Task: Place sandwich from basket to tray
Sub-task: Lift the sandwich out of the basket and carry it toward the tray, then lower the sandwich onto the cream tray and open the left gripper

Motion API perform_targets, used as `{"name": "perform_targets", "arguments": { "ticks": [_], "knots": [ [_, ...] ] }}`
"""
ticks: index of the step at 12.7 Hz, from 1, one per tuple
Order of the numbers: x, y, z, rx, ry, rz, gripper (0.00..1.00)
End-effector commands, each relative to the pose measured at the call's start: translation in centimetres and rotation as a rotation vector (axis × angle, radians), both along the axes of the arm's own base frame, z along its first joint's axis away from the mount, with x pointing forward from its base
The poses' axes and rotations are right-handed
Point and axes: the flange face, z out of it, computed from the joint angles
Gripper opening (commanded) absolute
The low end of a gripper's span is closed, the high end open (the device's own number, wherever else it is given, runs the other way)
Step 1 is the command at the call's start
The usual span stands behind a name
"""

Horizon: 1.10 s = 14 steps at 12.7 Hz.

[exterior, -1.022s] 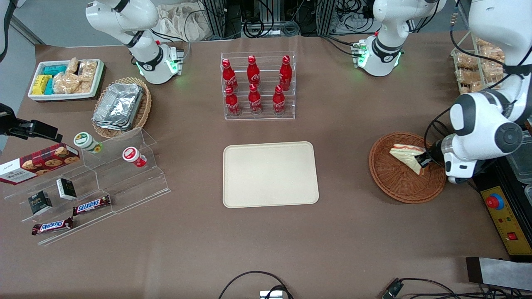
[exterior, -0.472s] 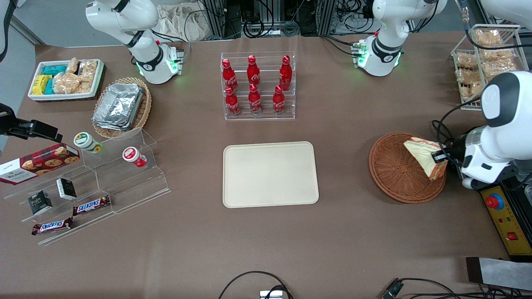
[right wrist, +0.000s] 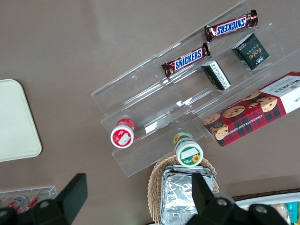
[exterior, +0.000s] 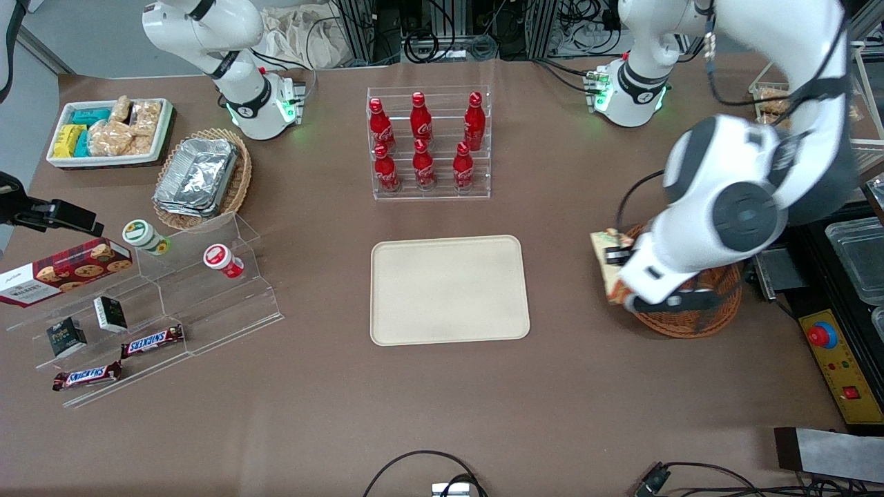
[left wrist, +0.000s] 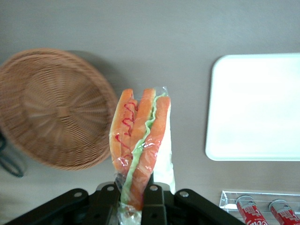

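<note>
The sandwich (left wrist: 139,145) is a plastic-wrapped wedge with orange-red and pale green layers, and my left gripper (left wrist: 133,199) is shut on its lower end. In the front view the sandwich (exterior: 608,266) hangs in the air at the basket's edge that faces the tray, with my gripper (exterior: 617,266) beside it. The round reddish-brown wicker basket (exterior: 697,317) is largely covered by my arm, and its inside (left wrist: 54,108) holds nothing. The cream-beige tray (exterior: 449,290) lies flat mid-table with nothing on it; it also shows in the wrist view as the tray (left wrist: 255,105).
An acrylic rack of red cola bottles (exterior: 425,141) stands farther from the front camera than the tray. Toward the parked arm's end are an acrylic step shelf (exterior: 173,297) with snacks, an oval basket of foil containers (exterior: 200,176) and a white snack bin (exterior: 110,131).
My gripper has lifted the sandwich out of the basket and carried it sideways to the basket's edge that faces the tray. The arm has swung over the basket.
</note>
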Motion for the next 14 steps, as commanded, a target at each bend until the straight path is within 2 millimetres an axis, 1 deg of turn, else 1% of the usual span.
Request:
{"name": "perform_targets", "arguments": {
  "ticks": [1,2,5,6,7,8,10,11,12,13,14],
  "knots": [
    [1.0,-7.0,-4.9,0.017,0.028,-0.100,0.00],
    [0.8,-9.1,-7.0,0.011,0.027,-0.121,0.00],
    [-1.0,-16.4,-14.1,-0.008,-0.031,-0.120,0.00],
    [-1.4,-18.0,-16.2,-0.017,-0.054,-0.129,0.00],
    [-1.6,-18.6,-18.1,-0.021,-0.049,-0.130,0.00],
    [-1.9,-18.6,-19.7,-0.012,-0.030,-0.129,0.00],
    [-2.8,-18.2,-21.8,0.010,0.006,-0.138,0.00],
    [-2.9,-18.1,-22.0,0.014,0.013,-0.137,0.00],
    [-3.0,-18.0,-21.8,0.017,0.017,-0.136,0.15],
    [-2.7,-17.7,-21.4,0.022,0.010,-0.136,0.99],
    [-2.4,-17.5,-20.2,0.012,-0.001,-0.126,1.00]
  ]
}}
